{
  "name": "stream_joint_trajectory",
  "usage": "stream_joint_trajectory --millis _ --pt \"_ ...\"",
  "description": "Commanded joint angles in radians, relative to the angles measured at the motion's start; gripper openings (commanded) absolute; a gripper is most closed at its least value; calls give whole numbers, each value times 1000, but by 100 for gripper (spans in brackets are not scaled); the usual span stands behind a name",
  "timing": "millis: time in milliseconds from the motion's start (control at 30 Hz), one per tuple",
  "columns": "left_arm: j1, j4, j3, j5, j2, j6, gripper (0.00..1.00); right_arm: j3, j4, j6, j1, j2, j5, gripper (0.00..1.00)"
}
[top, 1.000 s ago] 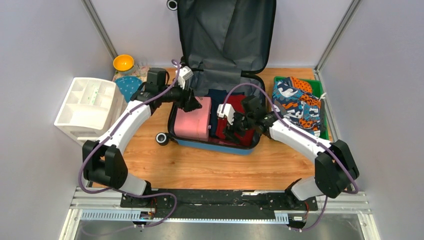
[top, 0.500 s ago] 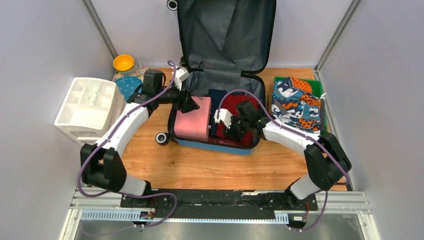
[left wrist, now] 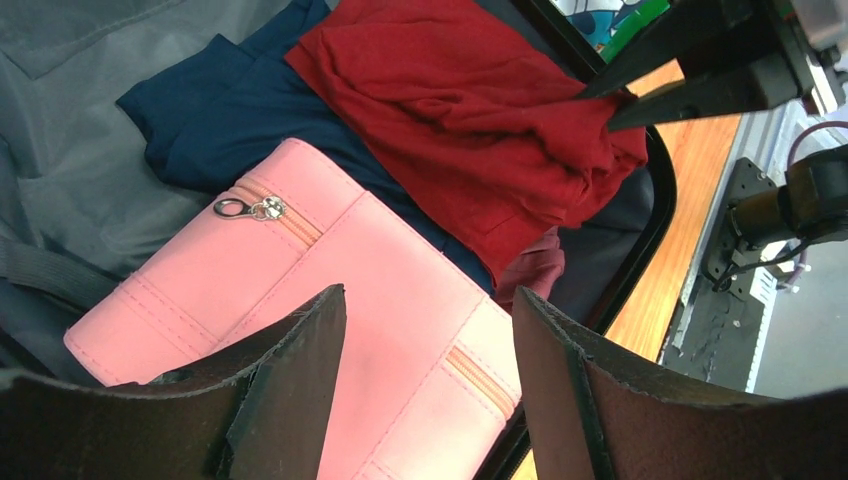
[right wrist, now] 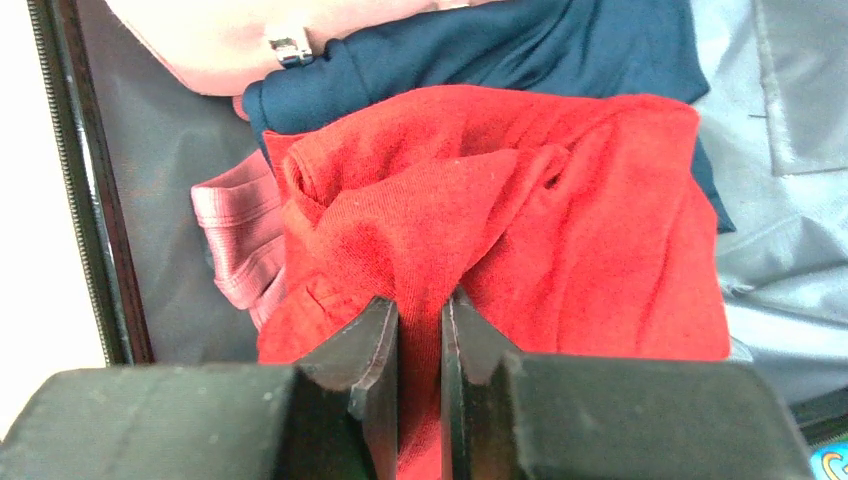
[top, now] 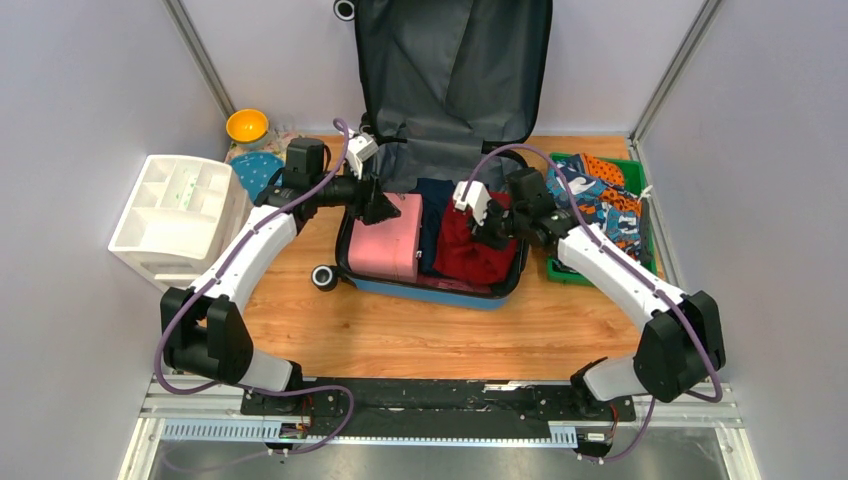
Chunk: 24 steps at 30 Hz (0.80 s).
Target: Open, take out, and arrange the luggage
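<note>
The luggage (top: 430, 292), a blue suitcase, lies open mid-table with its grey-lined lid (top: 450, 70) standing against the back wall. Inside it are a pink zip pouch (top: 385, 240), a navy garment (top: 433, 205) and a red garment (top: 470, 250). My right gripper (top: 490, 232) is shut on a pinched fold of the red garment (right wrist: 560, 230); the cloth fills the narrow gap at the right gripper (right wrist: 420, 300) and hangs bunched from it. My left gripper (top: 385, 207) hovers open just above the pink pouch (left wrist: 330, 290), with nothing between the fingers of the left gripper (left wrist: 430, 300).
A green tray (top: 553, 270) piled with patterned clothes (top: 600, 200) sits right of the suitcase. A white compartmented organiser (top: 180, 215) stands at the left, with an orange bowl (top: 246, 125) and a teal cloth (top: 258, 172) behind it. A suitcase wheel (top: 324, 278) sticks out front-left.
The right gripper moved up and back toward the right and has just closed on the red garment. The left gripper has barely moved and stays open.
</note>
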Motion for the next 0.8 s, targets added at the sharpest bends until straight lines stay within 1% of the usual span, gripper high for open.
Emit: stream_joint_trajectory --millis 0,167,367,433,533,567,633,667,767 --pt "8 48 5 40 3 -30 70 86 -60 -6 -58 16 -75 0" --pt "7 59 6 44 9 -31 69 109 -37 -3 -57 65 -87 0" --pt "8 62 0 44 6 -31 68 37 17 -20 29 122 32 0" --pt "8 57 -6 44 0 -31 68 5 26 -29 41 130 45 0" --pt "8 51 -14 43 -8 -27 68 -17 18 -27 54 149 36 11" --pt "8 46 -17 43 -11 -21 68 -25 3 -26 60 162 14 23" --pt "7 42 -23 41 -17 -16 68 -34 -2 -21 69 176 9 37" --pt "8 40 -24 41 -18 -12 68 -49 9 -18 80 183 11 49" --pt "8 31 -28 43 -24 -1 68 -74 44 -17 104 203 35 60"
